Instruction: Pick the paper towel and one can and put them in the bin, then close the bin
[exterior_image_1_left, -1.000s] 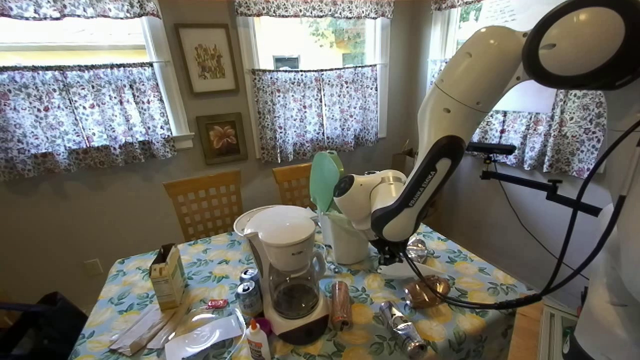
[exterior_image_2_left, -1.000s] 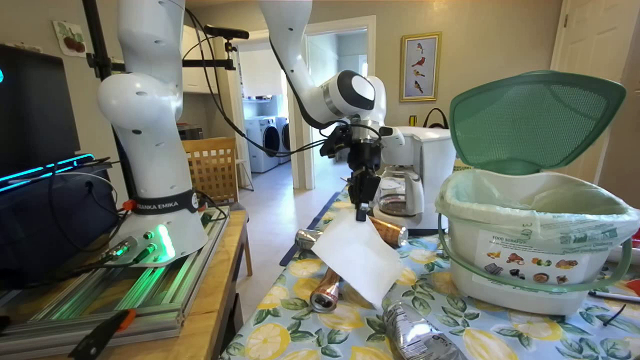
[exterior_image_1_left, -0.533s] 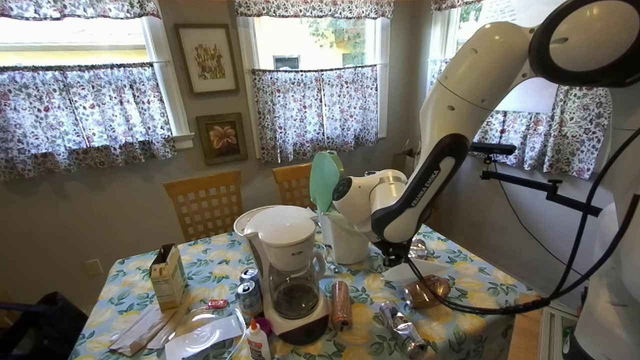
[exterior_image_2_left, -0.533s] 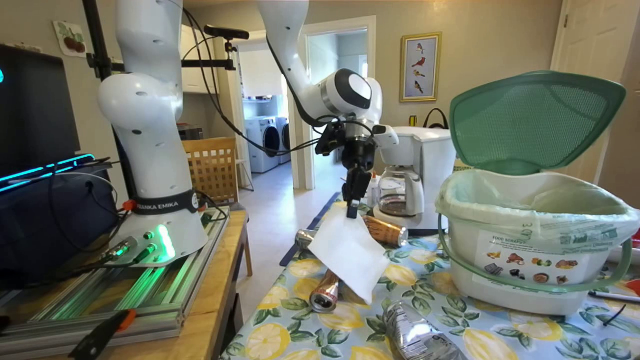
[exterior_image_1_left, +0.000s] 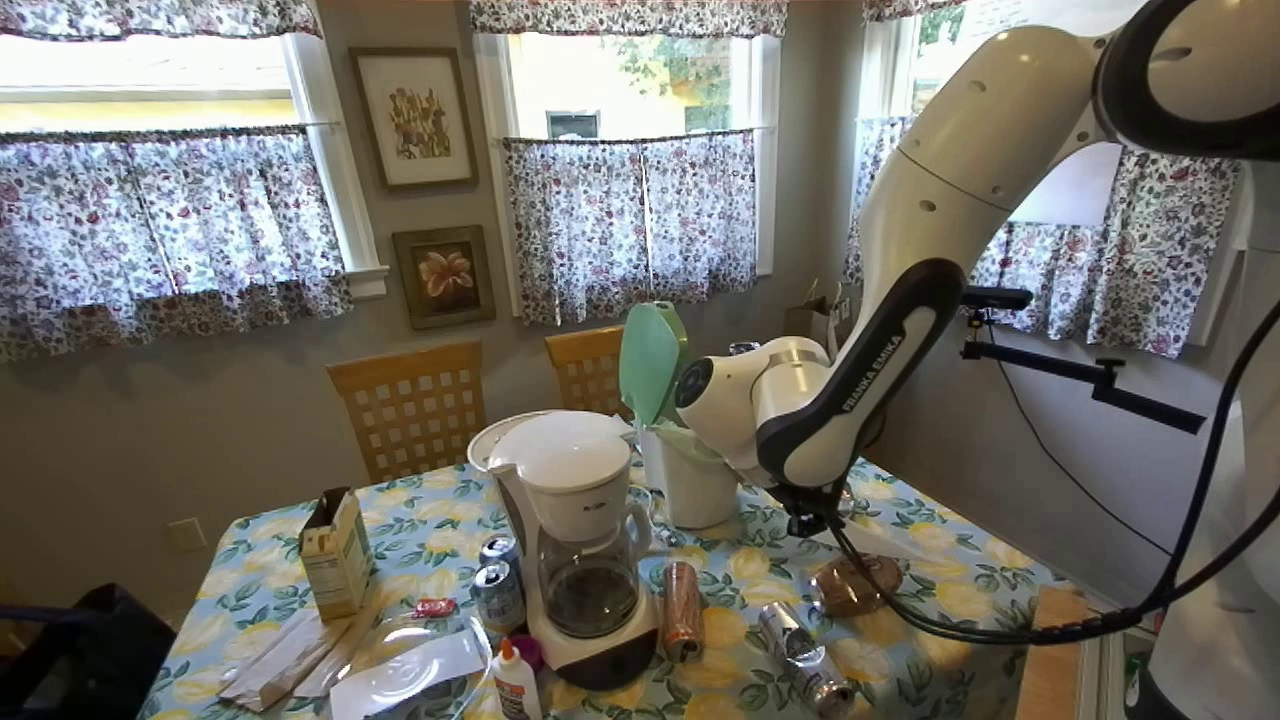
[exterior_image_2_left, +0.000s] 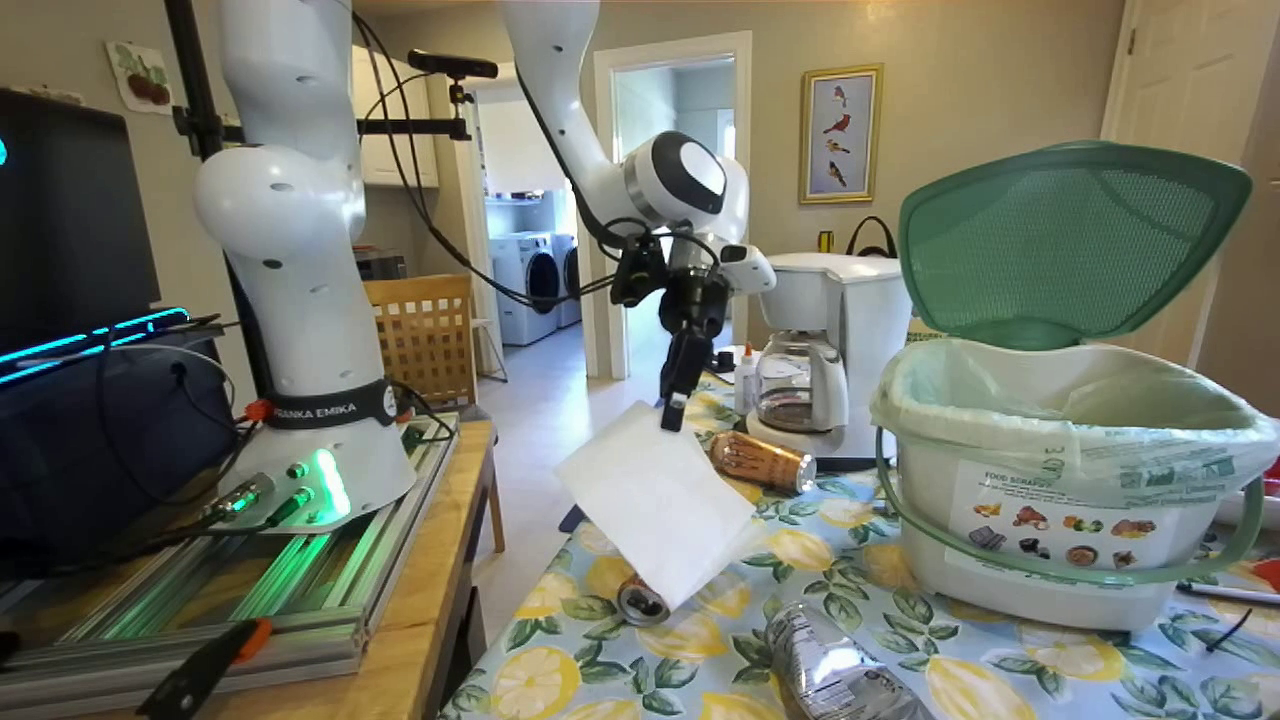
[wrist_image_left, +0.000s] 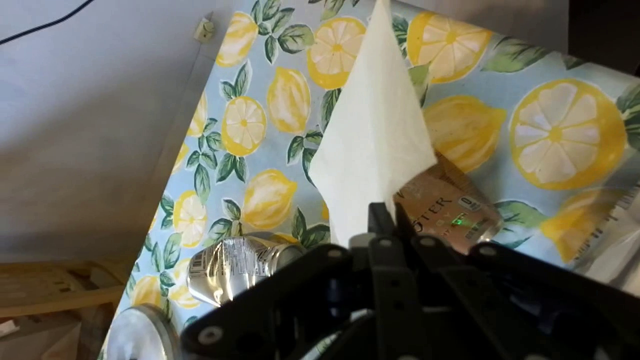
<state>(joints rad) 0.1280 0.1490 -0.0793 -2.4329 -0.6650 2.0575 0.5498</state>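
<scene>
My gripper (exterior_image_2_left: 673, 412) and the towel (exterior_image_2_left: 650, 500) have moved away from the bin (exterior_image_2_left: 935, 500), which stands well apart, lid (exterior_image_2_left: 1075, 240) up. In an exterior view the towel hangs slanting, long axis running down to the right, lowest corner in front of a copper can (exterior_image_2_left: 638, 603). My fingers (wrist_image_left: 381, 220) are pinched together on the towel near its top corner.

In an exterior view the bin (exterior_image_2_left: 1020, 597), white with its green lid (exterior_image_2_left: 1075, 245) raised, stands at right. Left of it the paper towel (exterior_image_2_left: 650, 500), a white sheet, hangs aslant from the fingers (exterior_image_2_left: 673, 415), partly hiding a copper-coloured can (exterior_image_2_left: 640, 604) lying on its side. Farther off, an orange-brown can (exterior_image_2_left: 765, 463) lies likewise.
</scene>
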